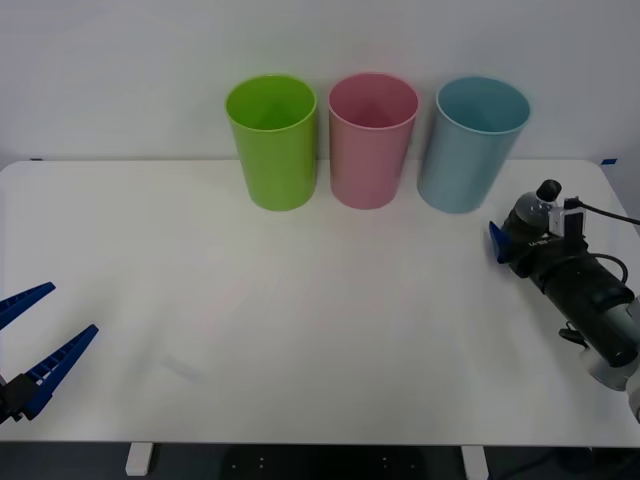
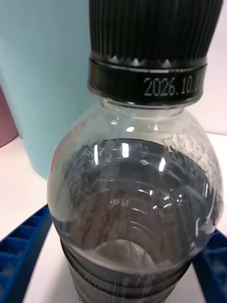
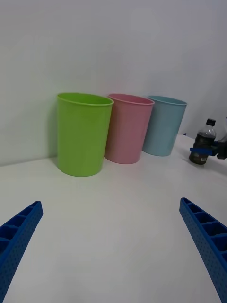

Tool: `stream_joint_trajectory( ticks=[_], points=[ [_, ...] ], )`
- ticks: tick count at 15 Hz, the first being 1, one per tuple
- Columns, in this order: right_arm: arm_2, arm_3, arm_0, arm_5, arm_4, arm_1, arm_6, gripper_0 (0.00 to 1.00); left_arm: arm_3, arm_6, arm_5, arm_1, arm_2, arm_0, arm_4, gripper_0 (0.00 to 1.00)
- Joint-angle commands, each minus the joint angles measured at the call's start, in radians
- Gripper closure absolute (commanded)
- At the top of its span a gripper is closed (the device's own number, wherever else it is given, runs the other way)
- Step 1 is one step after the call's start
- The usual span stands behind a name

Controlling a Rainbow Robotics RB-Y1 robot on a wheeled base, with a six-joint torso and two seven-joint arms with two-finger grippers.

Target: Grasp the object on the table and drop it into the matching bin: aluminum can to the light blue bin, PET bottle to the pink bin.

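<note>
Left gripper (image 1: 35, 345) parked at the table's (image 1: 300, 320) near left edge, fingers spread, empty. Right gripper (image 1: 505, 243) at far right, fingers bracketing the PET bottle (image 1: 532, 215) standing on the table; contact unclear. Bottle looks light, smooth, slightly squashy: grip mid-body. Light blue bin (image 1: 372, 140) beyond.

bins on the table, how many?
3, in a row at the table's far edge: lime green bin toward the robot's left, pink bin in the middle, light blue bin toward its right.
</note>
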Motion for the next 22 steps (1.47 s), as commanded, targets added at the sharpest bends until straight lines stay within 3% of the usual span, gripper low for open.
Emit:
stream_joint_trajectory(
  ticks=[1,8,13,22],
  points=[
    [-0.001,-0.002,0.000,-0.005,0.000,0.000,0.002,1.00,0.000,0.000,0.000,0.000,0.000,0.000,0.000,0.00],
    [-0.022,-0.030,0.015,-0.064,-0.005,0.000,-0.004,1.00,0.000,0.000,0.000,0.000,0.000,0.000,0.000,0.00],
    [0.012,-0.240,0.147,-0.048,-0.028,0.001,-0.067,1.00,0.000,0.000,0.000,0.000,0.000,0.000,0.000,0.00],
    [0.062,-0.614,0.361,-0.073,0.001,-0.003,-0.379,1.00,0.000,0.000,0.000,0.000,0.000,0.000,0.000,0.00]
  ],
)
